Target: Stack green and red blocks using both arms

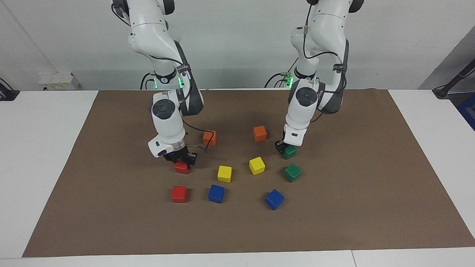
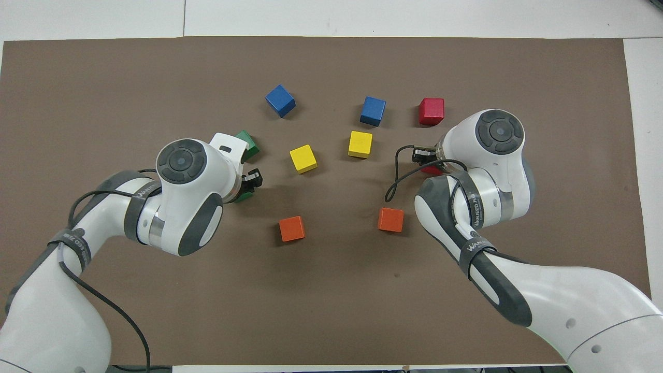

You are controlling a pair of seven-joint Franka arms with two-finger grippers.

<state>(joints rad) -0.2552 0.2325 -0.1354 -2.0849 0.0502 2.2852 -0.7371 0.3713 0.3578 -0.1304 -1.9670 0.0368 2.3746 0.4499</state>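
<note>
Each tool clamps a block — L tool [image 1: 285, 149] green block [image 1: 290, 152], R tool [image 1: 181, 158] red block [image 1: 181, 168].

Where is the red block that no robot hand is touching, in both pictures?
Facing view: the free red block sits low in the picture, beside a blue block, farther from the robots than the red block under the right gripper.
Overhead view: the same block sits high, beside that blue block.
Shared landmark: the blue block beside it.
</note>
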